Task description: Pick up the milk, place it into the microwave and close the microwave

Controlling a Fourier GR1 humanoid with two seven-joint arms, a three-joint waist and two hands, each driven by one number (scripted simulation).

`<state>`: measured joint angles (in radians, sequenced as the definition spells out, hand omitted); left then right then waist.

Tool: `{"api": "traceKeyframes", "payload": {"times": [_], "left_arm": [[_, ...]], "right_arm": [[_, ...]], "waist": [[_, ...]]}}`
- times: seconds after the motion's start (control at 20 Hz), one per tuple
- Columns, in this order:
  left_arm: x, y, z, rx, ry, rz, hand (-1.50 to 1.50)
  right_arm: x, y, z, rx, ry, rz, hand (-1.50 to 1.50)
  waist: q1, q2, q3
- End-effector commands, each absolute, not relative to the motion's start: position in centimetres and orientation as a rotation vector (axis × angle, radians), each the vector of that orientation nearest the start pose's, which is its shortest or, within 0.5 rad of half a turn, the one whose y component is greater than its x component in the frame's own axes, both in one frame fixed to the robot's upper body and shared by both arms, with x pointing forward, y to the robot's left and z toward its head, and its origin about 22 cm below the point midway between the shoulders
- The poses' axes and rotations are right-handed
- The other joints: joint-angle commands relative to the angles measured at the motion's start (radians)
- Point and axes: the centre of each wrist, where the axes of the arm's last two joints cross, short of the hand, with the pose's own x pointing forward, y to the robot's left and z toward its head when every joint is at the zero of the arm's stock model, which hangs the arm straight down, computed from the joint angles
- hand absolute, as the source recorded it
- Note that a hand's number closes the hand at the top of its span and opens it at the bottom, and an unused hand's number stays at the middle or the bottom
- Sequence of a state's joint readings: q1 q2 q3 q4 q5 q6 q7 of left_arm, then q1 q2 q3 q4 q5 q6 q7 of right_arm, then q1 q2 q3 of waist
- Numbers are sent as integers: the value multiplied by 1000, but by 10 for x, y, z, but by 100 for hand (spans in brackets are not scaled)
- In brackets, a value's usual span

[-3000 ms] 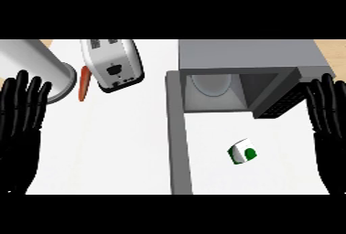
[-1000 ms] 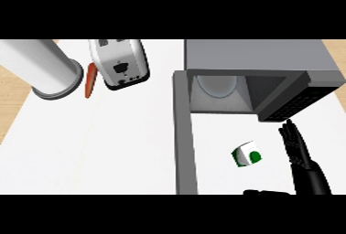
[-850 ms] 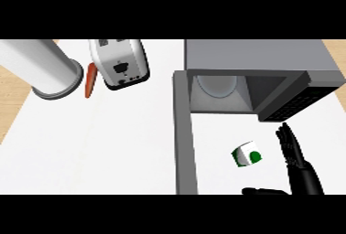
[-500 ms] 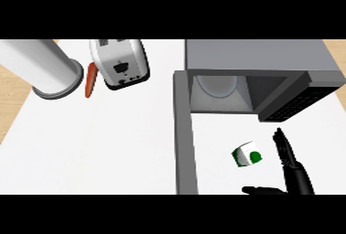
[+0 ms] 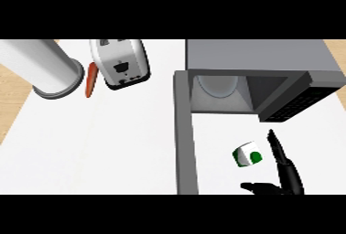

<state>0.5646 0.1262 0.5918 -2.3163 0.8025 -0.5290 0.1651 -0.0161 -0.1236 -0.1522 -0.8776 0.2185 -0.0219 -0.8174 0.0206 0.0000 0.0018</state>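
Head view: microwave (image 5: 260, 55) at counter's far right, door (image 5: 184, 132) swung open toward near edge, pale plate (image 5: 218, 86) inside cavity. Milk (image 5: 248, 154) (white carton, green markings) on counter in front of microwave, between open door and right hand (image 5: 282, 170). Right hand just right of milk, fingers straight, pointing toward microwave, thumb spread below carton; holding nothing. Left of microwave: toaster (image 5: 121, 62), orange carrot (image 5: 90, 80), grey cylinder (image 5: 39, 66)
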Motion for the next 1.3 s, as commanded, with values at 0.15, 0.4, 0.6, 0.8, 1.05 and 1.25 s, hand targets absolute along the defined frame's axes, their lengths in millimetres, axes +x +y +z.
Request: {"api": "traceKeyframes", "payload": {"times": [0.15, 0.4, 0.6, 0.8, 1.05, 1.25], "left_arm": [[52, 350, 147, -195, -1956, 20, -150], [43, 339, 151, -197, -1969, -3, -150], [48, 357, 149, -213, -1932, 5, -150], [56, 355, 147, -214, -1952, -3, -150], [47, 362, 137, -234, -1942, 36, -150], [36, 355, 150, -218, -1953, 13, -150]], "right_arm": [[220, -299, -156, -210, -1697, 213, -150], [208, -305, -170, -140, -1724, 164, -150], [207, -295, -178, -85, -1708, 126, 150], [218, -285, -176, -21, -1736, 192, 150], [227, -293, -171, -40, -1807, 200, 150], [242, -275, -166, 6, -1814, 160, 150]], "waist": [[1, 2, 0], [5, 1, 1], [6, 3, 1], [6, 6, 2], [11, 7, 2], [9, 3, 1]]}}
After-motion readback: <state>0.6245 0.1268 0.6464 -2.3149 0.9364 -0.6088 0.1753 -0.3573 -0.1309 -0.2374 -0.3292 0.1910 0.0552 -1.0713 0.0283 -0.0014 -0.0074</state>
